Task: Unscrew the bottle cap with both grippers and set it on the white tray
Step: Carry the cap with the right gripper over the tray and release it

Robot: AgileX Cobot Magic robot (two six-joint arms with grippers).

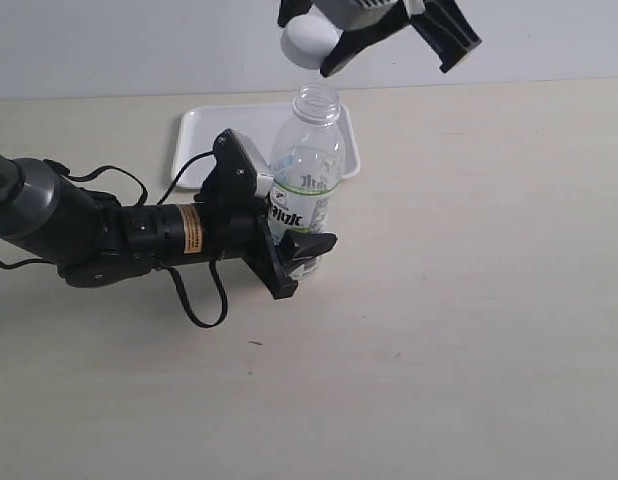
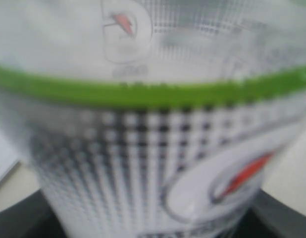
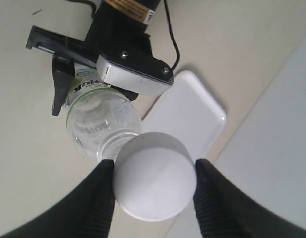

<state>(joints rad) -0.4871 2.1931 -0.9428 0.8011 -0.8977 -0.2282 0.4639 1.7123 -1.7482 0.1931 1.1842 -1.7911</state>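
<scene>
bottle cap (image 1: 307,42) pinched in right end effector (image 3: 153,171), above open bottle (image 1: 307,170)

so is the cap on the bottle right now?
No, the fingers of the right gripper hold the bottle cap above the open neck of the bottle.

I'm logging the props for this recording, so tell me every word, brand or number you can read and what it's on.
Nothing reads clearly.
Label on the bottle: dark lettering, too small to read.
Emblem with red mark, left wrist view: blurred.
Orange sticker on left arm: print too small.
No text seen on the bottle cap or the white tray.
</scene>
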